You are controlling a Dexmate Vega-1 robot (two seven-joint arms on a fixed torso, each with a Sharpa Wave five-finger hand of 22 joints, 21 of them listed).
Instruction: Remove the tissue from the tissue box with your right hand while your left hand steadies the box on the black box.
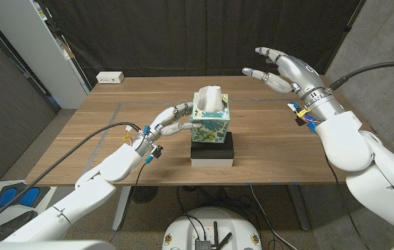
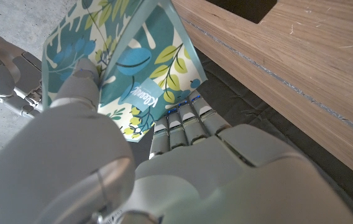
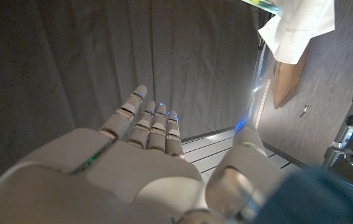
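1. One table (image 1: 266,149) is noted.
2. One black box (image 1: 213,151) is seen under one tissue box (image 1: 210,120), gripped by left hand (image 1: 171,122) fingers (image 2: 183,118).
3. Right hand (image 1: 279,68) is raised, spread, empty.
4. One tissue (image 1: 209,97) protrudes; printed leaves are seen close in the left wrist view.

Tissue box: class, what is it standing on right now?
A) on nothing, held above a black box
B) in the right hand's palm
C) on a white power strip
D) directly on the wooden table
A: in the head view the tissue box is held above the black box by the left hand.
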